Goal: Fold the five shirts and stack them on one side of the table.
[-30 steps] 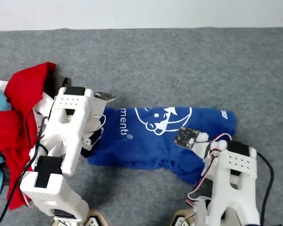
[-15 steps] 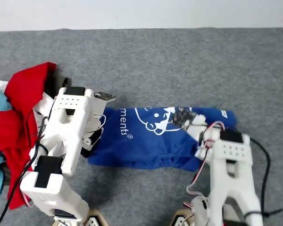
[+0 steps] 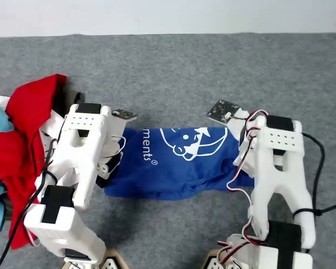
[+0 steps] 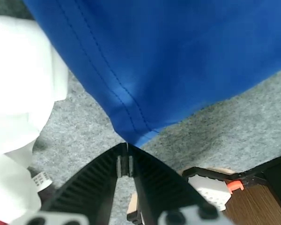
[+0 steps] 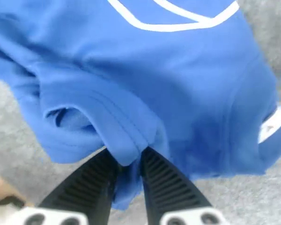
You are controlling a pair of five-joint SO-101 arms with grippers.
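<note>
1. A grey, carpet-like cover lies over the bench [image 3: 213, 73].
2. A plain white wall [image 3: 168, 17] runs behind its far edge.
3. A brown wooden surface [image 4: 257, 208] shows beyond the near edge.

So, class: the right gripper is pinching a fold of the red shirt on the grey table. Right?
No: the right wrist view shows the right gripper pinching a fold of the blue shirt, not a red one, on the grey table.

One blue shirt [image 3: 173, 165], one red shirt [image 3: 23, 126], two robot arms [image 3: 78, 162] [image 3: 277, 168]
</note>
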